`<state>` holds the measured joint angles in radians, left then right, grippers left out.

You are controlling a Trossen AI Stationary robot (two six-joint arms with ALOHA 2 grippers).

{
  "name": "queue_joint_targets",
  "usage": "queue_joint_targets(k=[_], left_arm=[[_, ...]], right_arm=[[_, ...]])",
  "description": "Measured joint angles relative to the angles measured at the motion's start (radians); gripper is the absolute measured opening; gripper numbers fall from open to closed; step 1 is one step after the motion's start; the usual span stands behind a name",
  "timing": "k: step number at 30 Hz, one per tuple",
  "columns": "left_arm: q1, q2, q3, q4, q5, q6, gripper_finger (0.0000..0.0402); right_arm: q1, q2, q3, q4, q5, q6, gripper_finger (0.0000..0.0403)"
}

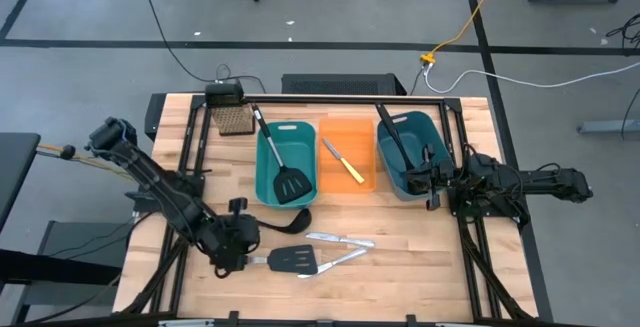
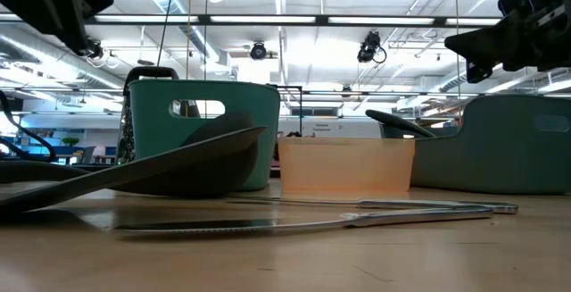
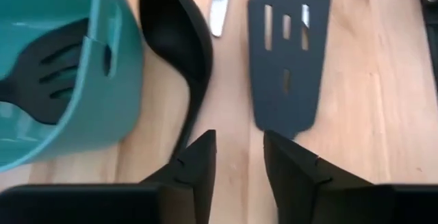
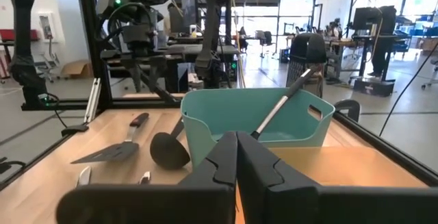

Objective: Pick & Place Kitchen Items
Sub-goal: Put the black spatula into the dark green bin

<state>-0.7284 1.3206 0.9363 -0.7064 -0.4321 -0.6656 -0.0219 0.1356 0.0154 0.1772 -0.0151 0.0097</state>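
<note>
On the wood near the front lie a black slotted spatula (image 1: 293, 259), a black ladle (image 1: 285, 225) and two silver knives (image 1: 340, 239). My left gripper (image 1: 236, 255) hovers over the spatula's handle end, slanting down. It is open (image 3: 239, 162), with bare wood in the gap, the ladle's handle (image 3: 190, 118) passing behind one finger and the spatula's blade (image 3: 287, 59) just ahead. The left teal bin (image 1: 268, 172) holds another black spatula (image 1: 291, 183). A yellow-handled knife (image 1: 343, 161) lies in the orange bin (image 1: 362, 182). My right gripper (image 4: 236, 157) waits shut by the right teal bin (image 1: 392, 172).
A black utensil (image 1: 392, 132) leans in the right teal bin. A metal grater (image 1: 233, 119) stands at the far left of the table. Black frame rails run along the table's sides. Open wood lies to the right of the knives.
</note>
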Motion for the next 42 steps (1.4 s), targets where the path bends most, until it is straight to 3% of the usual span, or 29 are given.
queue_joint_targets(k=[12,21,26,31,42], left_arm=[[-0.048,0.003,-0.02,-0.001,0.09,-0.112,0.0174],[-0.113,0.003,-0.048,0.011,0.069,-0.18,0.0202],[-0.114,0.003,-0.048,0.01,0.096,-0.18,0.0204],[-0.125,0.047,-0.048,-0.025,0.187,-0.18,0.0204],[-0.146,0.154,-0.048,0.02,0.233,-0.181,0.0204]], right_arm=[[-0.001,0.0,0.0,0.0,0.007,0.005,0.0017],[-0.001,0.0,0.0,-0.003,0.025,0.005,0.0018],[0.0,0.0,0.0,-0.008,0.025,0.008,0.0018],[0.0,0.0,0.0,-0.008,0.026,0.008,0.0018],[0.0,0.0,0.0,-0.01,0.026,0.008,0.0018]])
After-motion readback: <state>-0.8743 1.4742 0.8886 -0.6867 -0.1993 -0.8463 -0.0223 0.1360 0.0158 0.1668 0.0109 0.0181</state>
